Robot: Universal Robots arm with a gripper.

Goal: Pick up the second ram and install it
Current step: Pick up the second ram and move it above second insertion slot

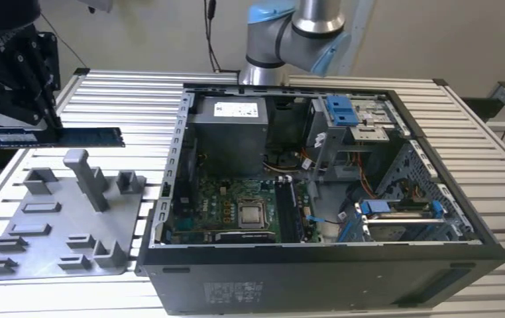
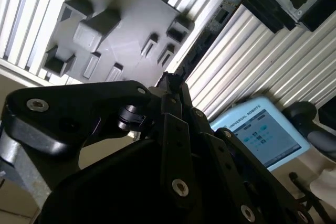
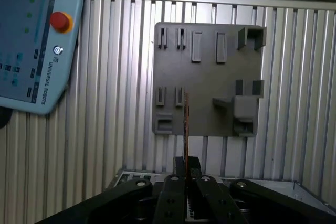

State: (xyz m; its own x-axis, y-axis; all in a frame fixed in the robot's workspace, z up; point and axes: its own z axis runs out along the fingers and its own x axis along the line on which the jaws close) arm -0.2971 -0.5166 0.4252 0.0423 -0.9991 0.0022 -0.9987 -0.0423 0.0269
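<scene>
Green-blue second ram pinched level in black fingers, clear above grey fixture plate, apart from case rim

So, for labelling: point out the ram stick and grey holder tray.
ram stick (image 1: 93, 137), exterior view, dark board's free end.
grey holder tray (image 1: 67, 222), exterior view, bare flat base.

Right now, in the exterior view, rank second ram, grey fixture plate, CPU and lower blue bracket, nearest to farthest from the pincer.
1. second ram: gripped in the pincer.
2. grey fixture plate: on the table, just below.
3. CPU: mid-case, toward the exterior view's right.
4. lower blue bracket: case's far end, exterior view's right.
</scene>
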